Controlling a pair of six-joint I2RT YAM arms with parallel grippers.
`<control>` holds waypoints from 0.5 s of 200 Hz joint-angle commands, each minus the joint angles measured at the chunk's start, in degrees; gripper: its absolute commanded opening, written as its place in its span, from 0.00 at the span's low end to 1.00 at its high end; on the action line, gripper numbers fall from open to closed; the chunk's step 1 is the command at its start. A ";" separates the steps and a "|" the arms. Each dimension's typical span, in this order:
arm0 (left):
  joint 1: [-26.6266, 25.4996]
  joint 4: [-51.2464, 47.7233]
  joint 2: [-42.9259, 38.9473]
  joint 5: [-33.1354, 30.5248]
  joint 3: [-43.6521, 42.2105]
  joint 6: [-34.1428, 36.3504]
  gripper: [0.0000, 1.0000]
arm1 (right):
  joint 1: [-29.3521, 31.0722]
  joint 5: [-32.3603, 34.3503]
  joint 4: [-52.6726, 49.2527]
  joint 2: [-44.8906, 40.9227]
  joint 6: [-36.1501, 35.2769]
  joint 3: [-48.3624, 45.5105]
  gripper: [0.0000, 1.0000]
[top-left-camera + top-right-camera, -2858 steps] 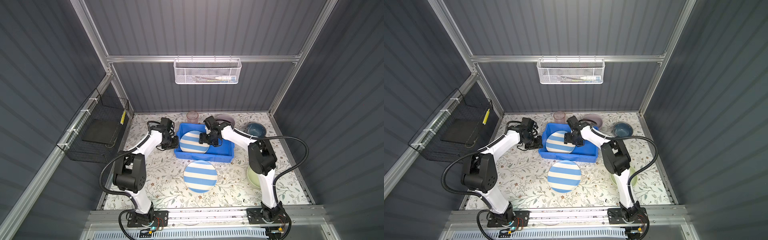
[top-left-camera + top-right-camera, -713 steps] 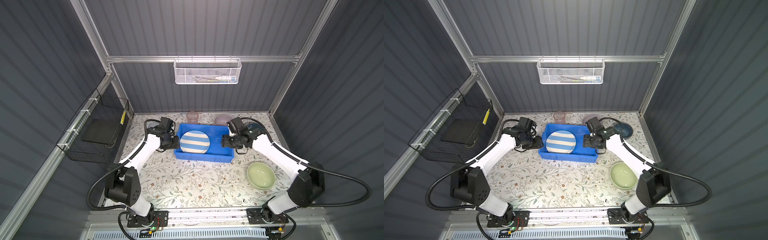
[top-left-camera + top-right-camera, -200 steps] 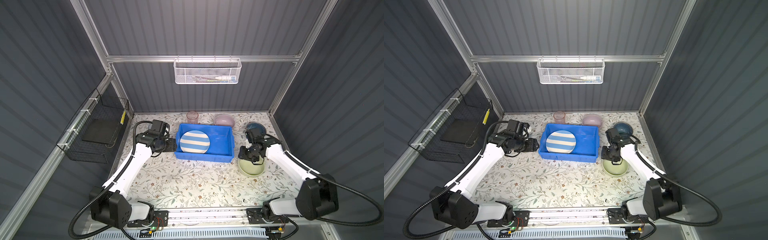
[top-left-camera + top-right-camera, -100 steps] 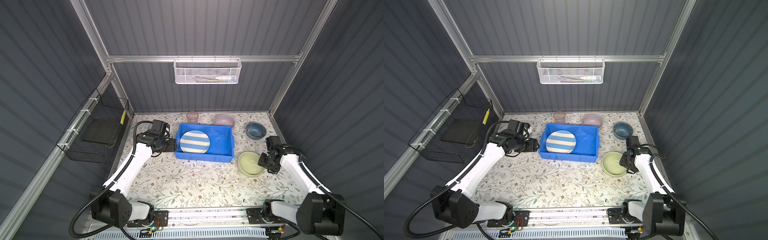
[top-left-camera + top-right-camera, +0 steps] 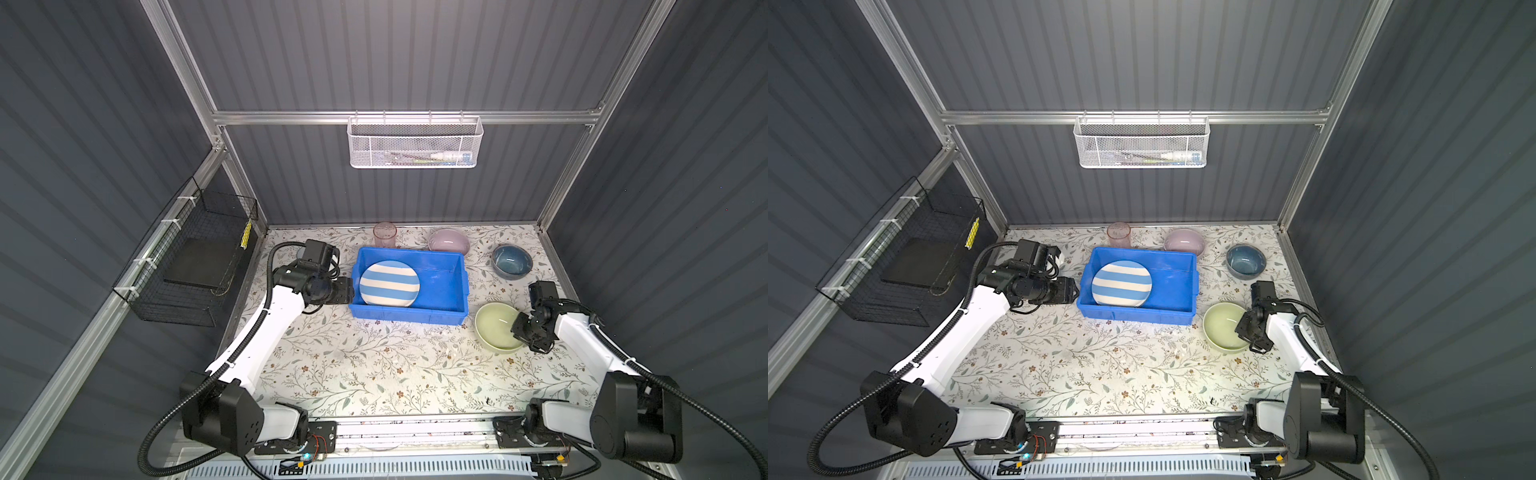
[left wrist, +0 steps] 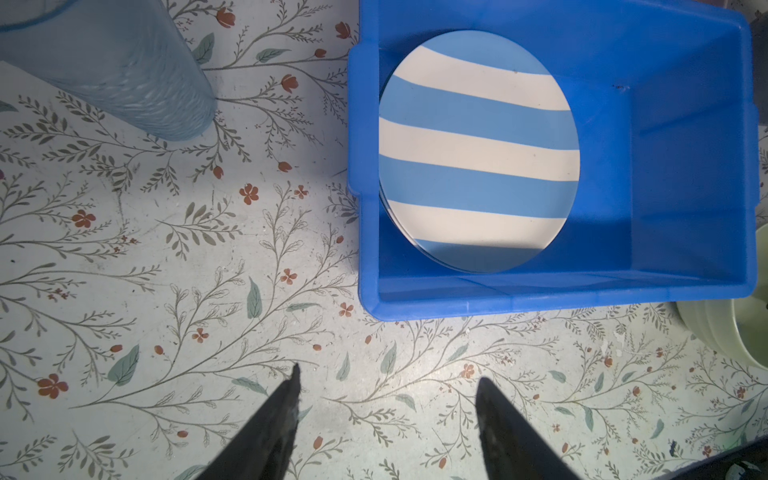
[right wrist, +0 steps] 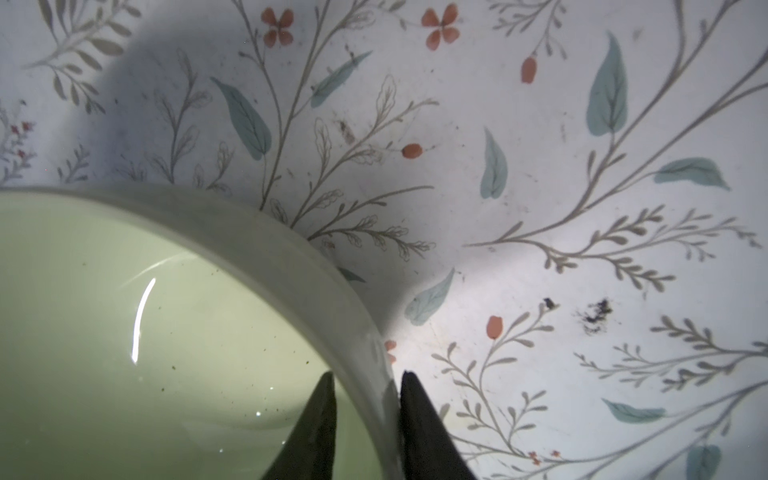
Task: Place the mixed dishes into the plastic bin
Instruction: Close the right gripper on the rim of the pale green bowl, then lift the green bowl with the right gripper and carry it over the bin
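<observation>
The bright blue plastic bin (image 5: 409, 314) (image 5: 1133, 316) (image 6: 685, 166) holds a blue-white striped plate (image 5: 389, 284) (image 5: 1121, 284) (image 6: 478, 149) leaning in its left half. A pale green bowl (image 5: 494, 326) (image 5: 1223, 326) (image 7: 124, 332) stands on the table by the bin's front right corner. My right gripper (image 5: 519, 328) (image 5: 1241, 328) (image 7: 365, 382) is closing on its right rim, one finger inside and one outside. My left gripper (image 5: 347, 291) (image 5: 1073, 293) (image 6: 386, 374) hangs open and empty just left of the bin. A translucent blue tumbler (image 6: 116, 70) stands near it.
Behind the bin stand a pink tumbler (image 5: 383, 235), a lilac bowl (image 5: 449, 241) and, to the right, a dark blue bowl (image 5: 512, 261). A black wire basket (image 5: 199, 257) hangs on the left wall and a white mesh basket (image 5: 415, 143) on the back wall.
My right gripper moved from over the bin round to the bowl's right rim, and its jaws are closing on that rim. The left arm rose a little and its gripper opened.
</observation>
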 commanded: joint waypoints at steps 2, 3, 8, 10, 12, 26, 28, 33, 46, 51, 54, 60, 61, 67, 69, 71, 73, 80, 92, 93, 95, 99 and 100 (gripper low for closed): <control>0.02 -2.33 -0.90 -0.06 0.13 0.98 0.69 | -0.05 0.17 0.93 0.34 0.45 -0.23 0.23; 0.02 -2.36 -0.85 -0.10 0.15 0.96 0.69 | -0.05 0.25 0.97 0.37 0.48 -0.25 0.23; 0.03 -2.41 -0.90 -0.14 0.20 1.00 0.69 | -0.05 0.71 0.92 0.29 0.40 -0.15 0.21; 0.02 -2.45 -0.90 -0.21 0.20 1.03 0.69 | -0.05 0.82 0.90 0.26 0.34 -0.13 0.20; 0.04 -2.42 -0.90 -0.23 0.22 1.03 0.69 | -0.05 1.00 0.82 0.16 0.33 -0.06 0.20; 0.03 -2.85 -0.93 -0.40 0.42 0.95 0.69 | -0.05 2.06 0.02 -0.11 0.09 0.37 0.16; 0.02 -2.96 -0.93 -0.41 0.43 0.88 0.69 | -0.01 2.15 -0.12 -0.20 0.07 0.50 0.15; 0.02 -3.08 -0.98 -0.49 0.52 0.86 0.69 | -0.05 2.26 -0.41 -0.39 0.05 0.72 0.14; 0.02 -3.29 -1.09 -0.83 0.63 0.62 0.69 | -0.05 2.72 -0.99 -1.15 0.04 1.41 0.11; 0.02 -3.28 -1.07 -0.93 0.61 0.61 0.69 | -0.05 2.79 -1.29 -1.52 0.00 1.69 0.10; 0.02 -3.34 -1.07 -0.93 0.62 0.60 0.69 | -0.05 2.87 -1.40 -1.69 -0.01 1.93 0.09; 0.02 -3.27 -1.07 -1.02 0.56 0.51 0.69 | -0.05 2.72 -1.73 -2.17 0.01 2.41 0.08; 0.02 -3.31 -1.07 -1.02 0.54 0.51 0.69 | -0.05 2.71 -1.77 -2.25 0.03 2.47 0.07; 0.02 -3.30 -1.07 -1.02 0.52 0.51 0.69 | -0.05 2.70 -2.12 -2.62 0.10 3.07 0.06; 0.02 -3.33 -1.07 -1.02 0.52 0.44 0.69 | -0.05 2.70 -2.28 -2.76 0.09 3.31 0.06; 0.02 -3.34 -1.07 -1.02 0.52 0.43 0.69 | -0.05 2.70 -2.43 -2.88 0.11 3.50 0.06; 0.06 -3.32 -1.07 -1.02 0.52 0.42 0.69 | -0.05 2.75 -2.60 -2.98 0.12 3.77 0.05; 0.02 -3.22 -1.09 -1.02 0.46 0.28 0.69 | -0.03 2.84 -3.16 -3.44 0.02 4.68 0.04; 0.03 -3.12 -1.07 -1.02 0.30 0.24 0.69 | -0.01 3.20 -4.27 -4.06 -0.33 6.41 0.03; 0.02 -3.15 -1.07 -1.02 0.28 0.24 0.69 | -0.03 3.30 -4.36 -4.08 -0.40 6.63 0.03; 0.09 -3.12 -1.12 -1.02 0.20 0.18 0.69 | -0.05 3.38 -4.60 -4.15 -0.54 6.88 0.03; 0.04 -3.15 -1.08 -1.02 0.17 0.24 0.69 | -0.04 3.67 -5.10 -4.25 -0.76 7.57 0.02; 0.03 -3.16 -1.07 -1.02 0.13 0.24 0.69 | 0.00 3.76 -5.21 -4.30 -0.83 7.82 0.02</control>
